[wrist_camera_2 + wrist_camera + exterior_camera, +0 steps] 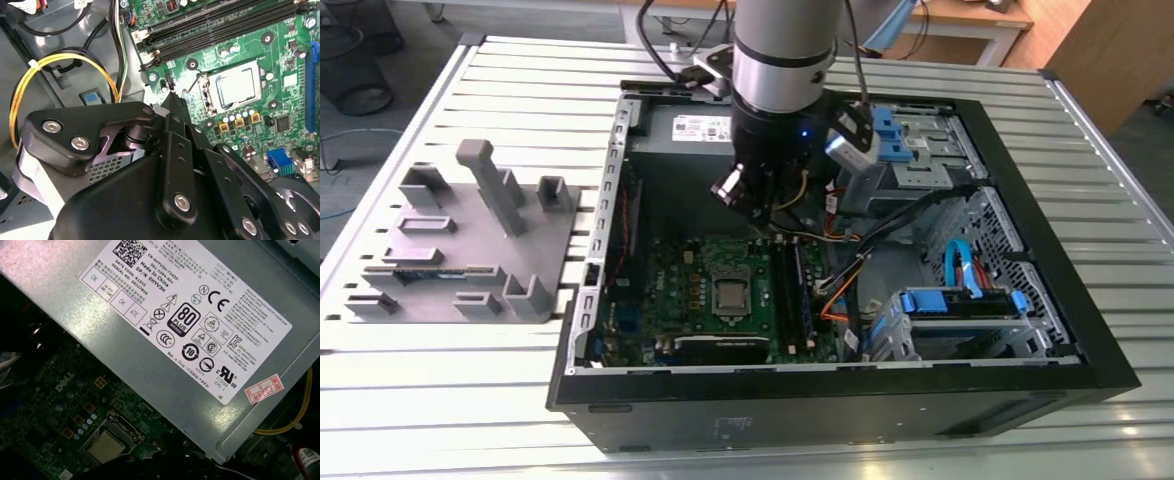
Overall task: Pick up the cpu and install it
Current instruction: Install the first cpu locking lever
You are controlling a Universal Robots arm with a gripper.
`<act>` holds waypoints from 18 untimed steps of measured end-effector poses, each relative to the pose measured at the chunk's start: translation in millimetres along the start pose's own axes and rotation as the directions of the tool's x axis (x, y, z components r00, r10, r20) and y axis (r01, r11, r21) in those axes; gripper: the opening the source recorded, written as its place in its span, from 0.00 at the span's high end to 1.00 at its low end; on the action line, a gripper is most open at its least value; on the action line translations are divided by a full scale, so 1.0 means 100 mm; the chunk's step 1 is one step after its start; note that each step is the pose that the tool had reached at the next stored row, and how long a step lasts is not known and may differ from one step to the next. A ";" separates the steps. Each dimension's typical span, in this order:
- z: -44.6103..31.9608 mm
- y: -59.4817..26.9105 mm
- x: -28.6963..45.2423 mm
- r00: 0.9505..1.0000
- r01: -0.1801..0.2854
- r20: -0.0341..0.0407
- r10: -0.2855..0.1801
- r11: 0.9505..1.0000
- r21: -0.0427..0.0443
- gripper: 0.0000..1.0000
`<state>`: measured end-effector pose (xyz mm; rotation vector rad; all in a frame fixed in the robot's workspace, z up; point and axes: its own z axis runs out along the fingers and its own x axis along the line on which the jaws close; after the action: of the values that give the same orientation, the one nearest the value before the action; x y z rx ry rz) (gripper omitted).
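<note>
Exterior view first: an open computer case [1014, 300] lies on its side on the slatted tabletop [440, 400], so the green motherboard [680, 300] faces up and can be reached from above. The arm [781, 60] stands over the upper part of the case, near the power supply [687, 128], with the gripper [744, 195] hanging just above the board's upper edge. The cpu [731, 293] sits flat in the socket at the board's middle, its pale top showing, apart from the gripper. On the exterior view's left a grey fixture [460, 240] with posts and slots rests beside the case, seemingly a holder for parts.

Second wrist view: the gripper's black linkage [175, 165] crowds the foreground, its tip drawn to a narrow point that seems closed with nothing visible in it. Beyond it the cpu [239, 85] lies square inside the socket frame [205, 92], beside the long black memory slots [220, 20]. Yellow cables [60, 62] loop clear of the board.

First wrist view: the power supply's labelled side [190, 325] slants across, and below it the cpu [105, 446] rests level in its socket, already seated as far as I can judge.
</note>
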<state>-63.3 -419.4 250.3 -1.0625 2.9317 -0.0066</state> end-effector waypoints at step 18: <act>0.002 0.101 0.052 0.997 -0.078 -0.002 0.078 0.997 0.001 0.89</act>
<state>-73.8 -415.0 249.9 -0.9472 2.9730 -0.0073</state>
